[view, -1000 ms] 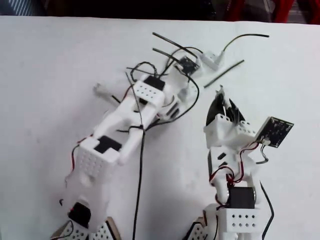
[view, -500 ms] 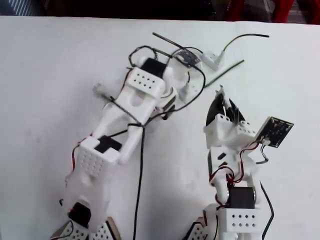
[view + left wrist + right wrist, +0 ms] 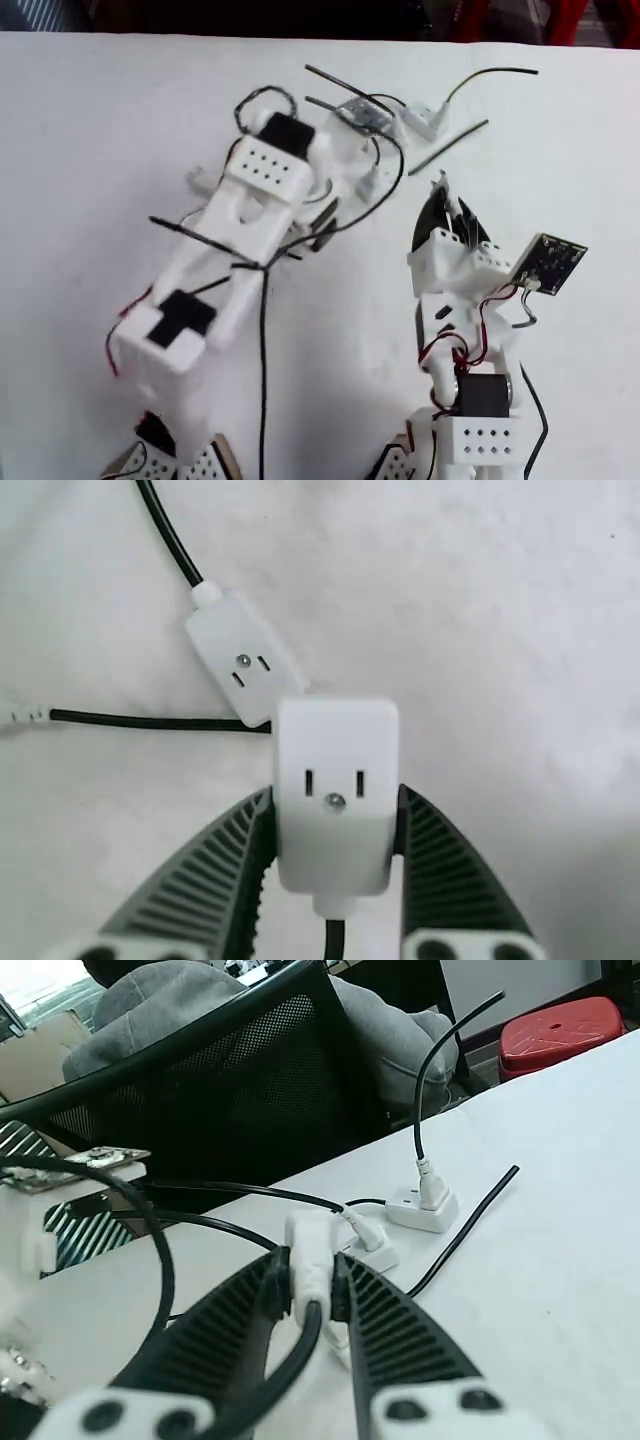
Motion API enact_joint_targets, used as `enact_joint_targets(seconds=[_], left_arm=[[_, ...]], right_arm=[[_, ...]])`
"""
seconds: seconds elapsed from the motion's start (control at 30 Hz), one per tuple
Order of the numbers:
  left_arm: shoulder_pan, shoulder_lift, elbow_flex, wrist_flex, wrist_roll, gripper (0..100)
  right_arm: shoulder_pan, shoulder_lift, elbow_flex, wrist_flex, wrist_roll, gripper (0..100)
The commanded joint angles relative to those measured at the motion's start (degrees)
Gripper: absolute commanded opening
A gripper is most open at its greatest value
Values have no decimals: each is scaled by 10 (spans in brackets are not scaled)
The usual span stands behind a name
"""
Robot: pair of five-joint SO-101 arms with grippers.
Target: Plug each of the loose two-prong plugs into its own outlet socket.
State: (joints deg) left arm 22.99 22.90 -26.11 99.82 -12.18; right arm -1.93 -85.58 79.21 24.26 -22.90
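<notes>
The left gripper (image 3: pixel 335 805) pinches a socket (image 3: pixel 335 750), holes up, lying near and ahead-left of the right gripper (image 3: pixel 310 1262), which pinches a plug (image 3: pixel 308 1235).

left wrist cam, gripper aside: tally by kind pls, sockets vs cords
Outlet sockets: 2 (held socket, loose socket)
Black cords: 3 (loose socket's cord, held socket's cord, flat cord)
Total: 5
</notes>
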Motion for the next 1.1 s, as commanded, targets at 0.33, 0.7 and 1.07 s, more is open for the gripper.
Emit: enact_joint_targets(seconds=[0.33, 0.7, 1.07], left_arm=[[-50, -254, 529, -334, -39, 84], [-64, -311, 535, -289, -77, 165], [-75, -480, 682, -347, -53, 286]], right_arm=[[-19, -6, -11, -7, 0, 17], [-20, -6, -6, -7, 1, 17], [-20, -6, -5, -7, 1, 17]])
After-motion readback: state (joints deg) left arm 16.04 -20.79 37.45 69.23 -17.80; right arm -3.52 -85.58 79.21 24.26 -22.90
